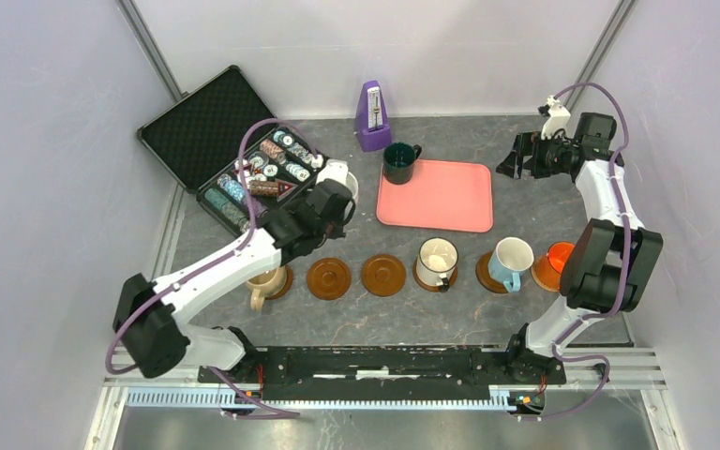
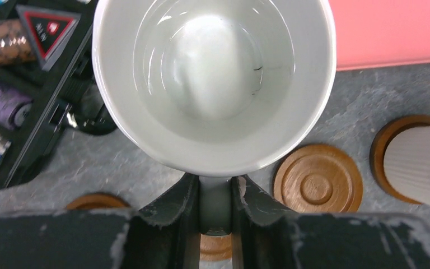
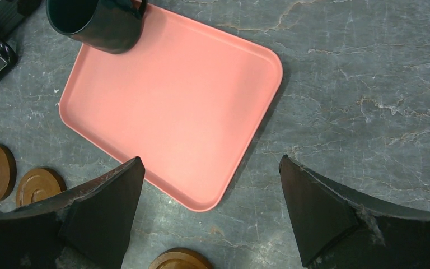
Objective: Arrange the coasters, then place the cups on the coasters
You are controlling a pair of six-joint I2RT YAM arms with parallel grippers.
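The left tool (image 2: 215, 204) grips the white mug (image 2: 213, 84) by its handle, held up beside the chip case (image 1: 244, 178). Two bare coasters (image 1: 383, 275) lie toward the arm bases from it, the left-hand coaster (image 1: 328, 278) nearly under the tool. The right tool (image 3: 210, 162) hangs wide open, empty, near the pink tray (image 3: 168, 101).

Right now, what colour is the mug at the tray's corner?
The mug is dark green, seen best in the top external view.
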